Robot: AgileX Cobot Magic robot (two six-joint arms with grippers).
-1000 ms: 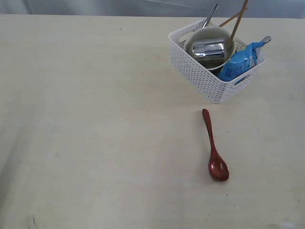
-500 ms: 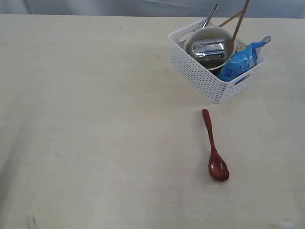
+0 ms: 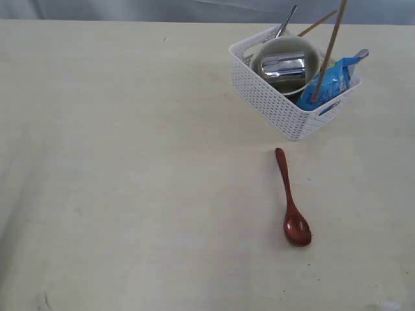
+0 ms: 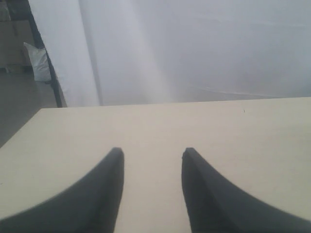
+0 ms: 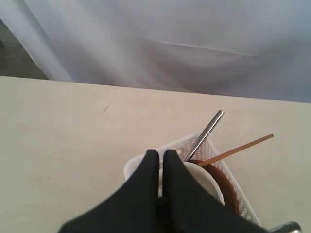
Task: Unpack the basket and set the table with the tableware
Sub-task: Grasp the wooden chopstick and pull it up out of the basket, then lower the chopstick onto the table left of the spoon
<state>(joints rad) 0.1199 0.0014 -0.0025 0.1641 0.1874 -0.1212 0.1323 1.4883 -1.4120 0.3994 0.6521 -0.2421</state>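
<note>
Exterior, bench: we saw the pale bench carrying everything toward its right side.
Exterior, basket: the white basket stood at the far right, turned cornerwise to us.
Exterior, inside the basket: a cream bowl held a steel cup lying on its side. A blue snack bag sat just beside the bowl.
Exterior, handles: one steel handle leaned out over the far rim, and another steel tip showed behind the bag.
Exterior, chopsticks: the raised chopstick stood steeply, its lower end in front of the bag and its upper end past the top edge. The second chopstick leaned low out from behind the bowl.
Exterior, spoon: the red-brown spoon lay flat on the bench, apart from the basket, with its handle toward the basket.
Left wrist, pincer: the left pincer was released, its fingers spread with nothing between them, above the bench and facing a white curtain.
Right wrist, pincer: the right pincer was clenched above the basket. As far as we could judge it was grasping the raised chopstick, though its fingers hid the stick itself.
Right wrist, beyond the fingers: we made out the basket rim, the bowl, a small brown plate against the bowl, the steel handle and the second chopstick.
</note>
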